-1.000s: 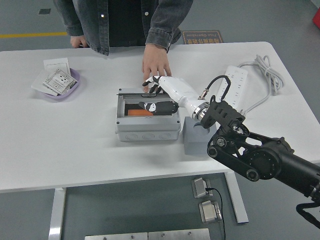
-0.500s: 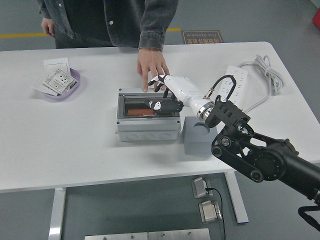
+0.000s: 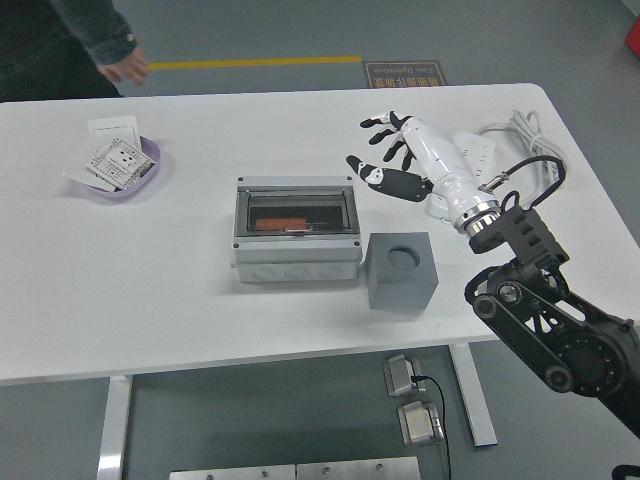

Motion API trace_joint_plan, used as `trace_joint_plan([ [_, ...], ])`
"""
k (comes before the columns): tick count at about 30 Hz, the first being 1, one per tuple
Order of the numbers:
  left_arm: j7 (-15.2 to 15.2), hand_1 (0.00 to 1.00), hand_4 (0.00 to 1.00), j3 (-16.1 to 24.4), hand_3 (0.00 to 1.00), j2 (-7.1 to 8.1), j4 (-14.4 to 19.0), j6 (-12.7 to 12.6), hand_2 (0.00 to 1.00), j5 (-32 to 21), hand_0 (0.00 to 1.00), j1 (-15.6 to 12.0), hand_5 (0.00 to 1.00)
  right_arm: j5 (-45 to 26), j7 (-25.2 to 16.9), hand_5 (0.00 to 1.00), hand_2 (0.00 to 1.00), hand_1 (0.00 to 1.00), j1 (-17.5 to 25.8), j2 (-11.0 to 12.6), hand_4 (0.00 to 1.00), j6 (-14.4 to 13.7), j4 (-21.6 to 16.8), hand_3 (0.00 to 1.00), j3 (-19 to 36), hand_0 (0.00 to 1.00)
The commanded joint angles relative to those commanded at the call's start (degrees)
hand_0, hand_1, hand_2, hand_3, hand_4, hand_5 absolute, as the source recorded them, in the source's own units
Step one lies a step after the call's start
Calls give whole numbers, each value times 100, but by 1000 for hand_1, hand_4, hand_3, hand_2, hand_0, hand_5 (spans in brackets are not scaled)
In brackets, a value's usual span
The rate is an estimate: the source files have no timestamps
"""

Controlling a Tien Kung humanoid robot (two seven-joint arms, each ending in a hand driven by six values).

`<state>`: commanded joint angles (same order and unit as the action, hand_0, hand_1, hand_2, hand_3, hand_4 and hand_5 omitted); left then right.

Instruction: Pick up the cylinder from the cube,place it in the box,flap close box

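The grey box [image 3: 296, 232] sits mid-table with its clear flap lying flat over the opening. An orange cylinder [image 3: 279, 224] shows through the flap inside it. Right beside the box stands the grey cube [image 3: 401, 269]; the round hole in its top holds nothing. My right hand [image 3: 390, 155] hovers above the table to the right of the box and behind the cube, fingers spread, holding nothing. My left arm is out of sight.
A purple dish [image 3: 120, 168] of white packets lies at the far left. A white power strip [image 3: 470, 157] with its cable [image 3: 530, 140] lies at the right rear, under my hand. A person's hand [image 3: 123, 68] is at the top left, off the table.
My right hand has lifted out of the box and moved right and back. The flap now lies shut. The person has taken their hand off the box and stepped away to the left.
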<state>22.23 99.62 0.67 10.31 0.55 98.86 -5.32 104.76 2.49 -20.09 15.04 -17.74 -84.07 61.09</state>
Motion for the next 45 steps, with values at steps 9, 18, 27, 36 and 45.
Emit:
trace_joint_plan([
  [9,-10,679,706,2,614,5,0,-5,622,-37,628,-14,434,-1631,-1189,538,562,432,1241,-200,751,-160,145,649,1525,338],
  [18,-9,679,706,-3,615,55,0,0,621,-64,630,-6,433,-3459,-2123,537,560,469,1720,-515,753,367,499,643,2662,425],
  [27,3,679,705,-20,614,120,0,19,621,-33,632,44,431,-4586,-2094,614,752,749,1664,-522,946,698,552,757,2887,865],
  [36,28,680,705,9,614,195,0,34,621,5,632,-10,432,-4796,-1988,672,822,822,1714,-540,993,1013,442,850,2788,926],
  [45,45,681,706,-5,615,145,0,36,621,-41,638,-54,435,-5156,-1647,998,892,883,1789,-555,998,1627,127,897,2582,984],
])
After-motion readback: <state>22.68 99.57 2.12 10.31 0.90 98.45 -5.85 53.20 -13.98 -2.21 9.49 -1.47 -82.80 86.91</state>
